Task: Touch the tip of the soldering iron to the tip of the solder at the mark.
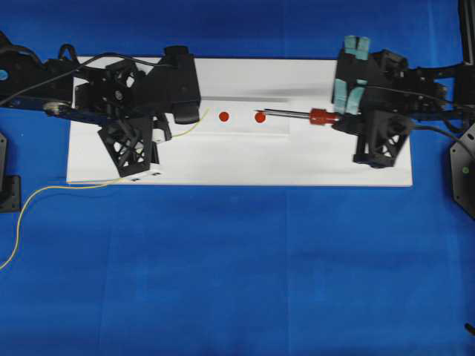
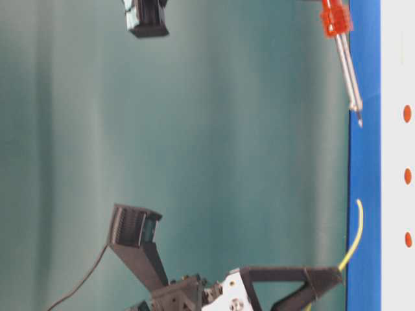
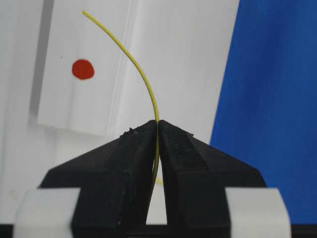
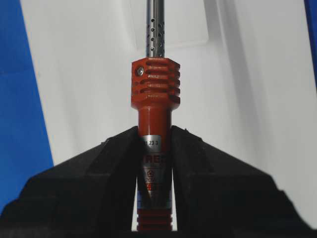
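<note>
Overhead: my right gripper (image 1: 349, 117) has its jaws clamped on the soldering iron (image 1: 297, 114), tip over the right red mark (image 1: 260, 116), while the left gripper (image 1: 165, 133) pinches the solder (image 1: 187, 130), whose free end sits well short. Table-level adds height: both tips hang above the white board (image 2: 397, 155), so I'd bring them down together slowly. Left wrist view confirms the wire curves off-axis (image 3: 136, 64); I'd aim by its tip, not the jaws.

Your left gripper (image 3: 157, 124) is clamped on the solder (image 3: 133, 62), left of the board (image 1: 237, 163) centre. Your right gripper (image 4: 154, 136) grips the iron (image 4: 154, 99) by its handle, over the board's right end.
</note>
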